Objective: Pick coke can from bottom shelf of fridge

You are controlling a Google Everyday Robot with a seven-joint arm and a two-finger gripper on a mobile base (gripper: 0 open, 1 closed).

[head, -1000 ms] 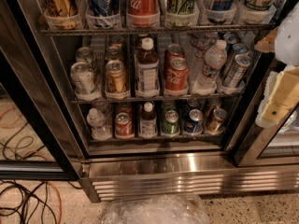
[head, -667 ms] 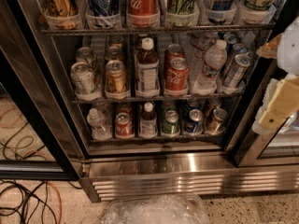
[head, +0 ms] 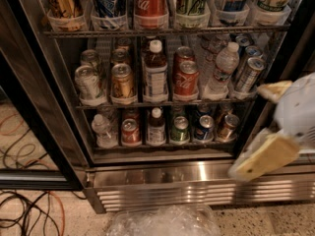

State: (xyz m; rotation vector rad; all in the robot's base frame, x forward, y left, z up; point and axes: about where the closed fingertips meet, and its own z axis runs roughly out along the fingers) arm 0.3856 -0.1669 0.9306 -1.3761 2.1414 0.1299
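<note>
Judging by the gripper's spread, empty fingers, approach is in hand: the coke can, well left of them on the bottom shelf, must be reached.

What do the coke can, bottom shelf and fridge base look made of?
Coke can: likely aluminium, glossy red paint, silver top. Bottom shelf: dark wire, probably coated metal. Fridge base: shiny slatted steel, bright glare. Gripper hangs right of the shelves, open.
</note>
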